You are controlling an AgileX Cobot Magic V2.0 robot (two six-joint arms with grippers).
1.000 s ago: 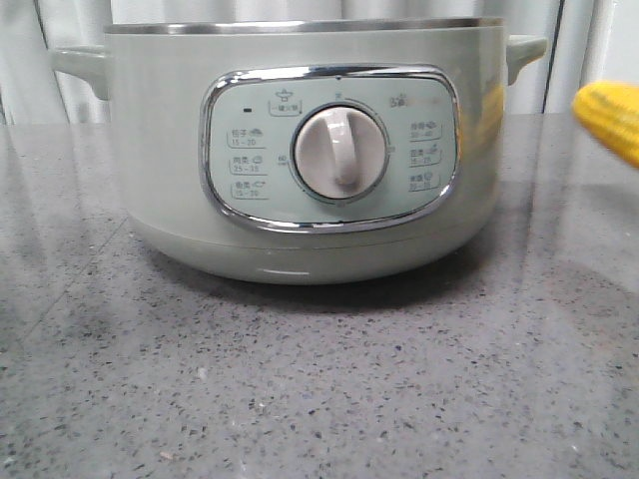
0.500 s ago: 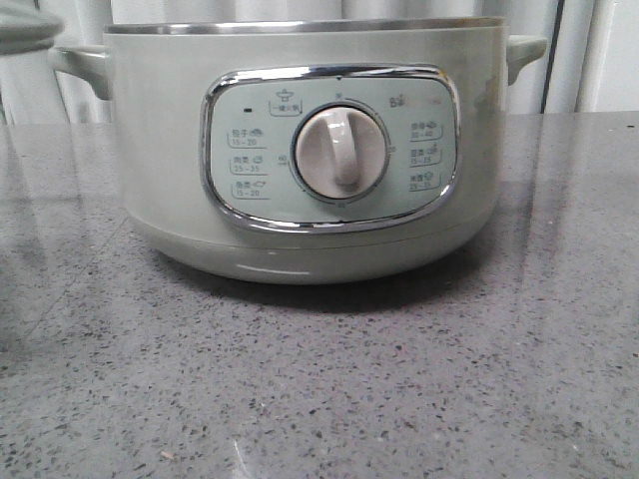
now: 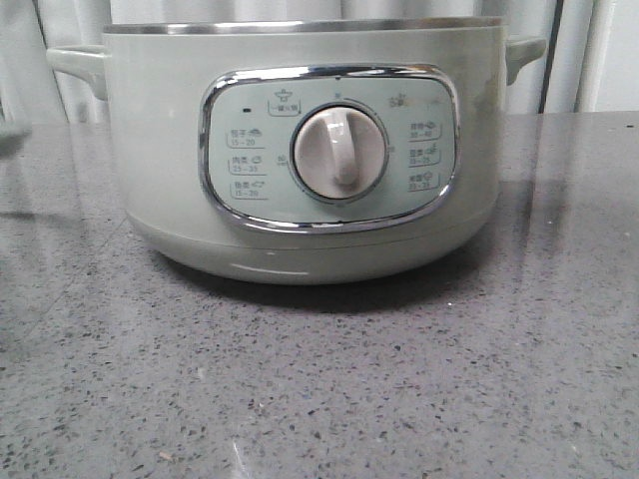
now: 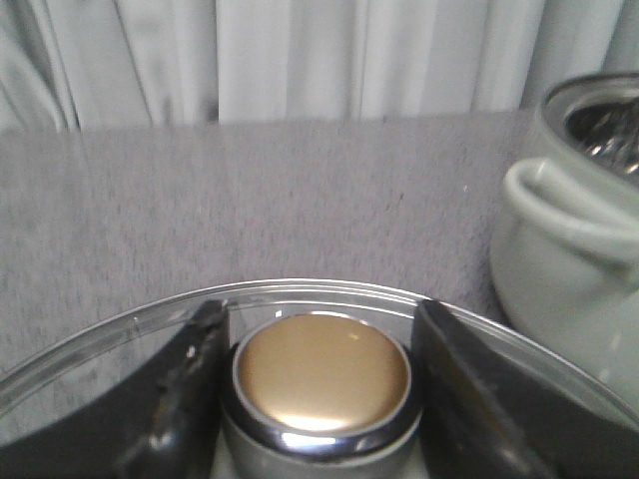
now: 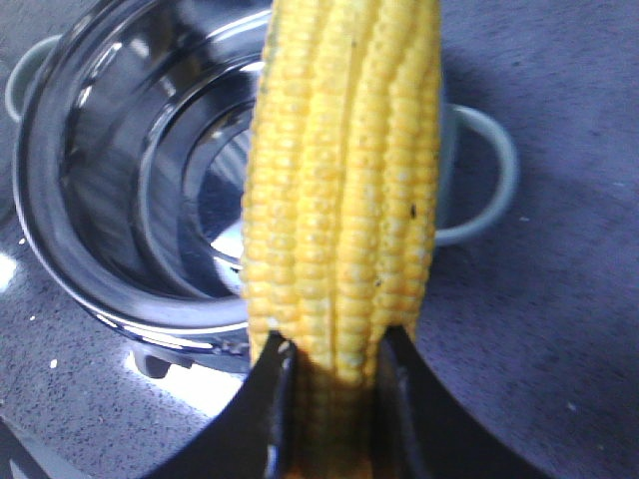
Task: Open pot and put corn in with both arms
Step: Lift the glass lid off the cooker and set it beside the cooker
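Note:
The pale grey-green pot stands in the middle of the front view, with no lid on its steel rim. In the left wrist view my left gripper is shut on the gold-topped knob of the clear glass lid, held off to the side of the pot. My right gripper is shut on the butt end of the yellow corn. The cob hangs over the open pot, above its shiny steel inside. Neither gripper shows in the front view.
The pot stands on a grey speckled counter. A pale curtain hangs behind it. One side handle of the pot sticks out beyond the corn.
In the front view the corn at the right edge has left the picture, and the lid that showed at the upper left half a second ago has come down lower at the left edge. The pot has not moved.

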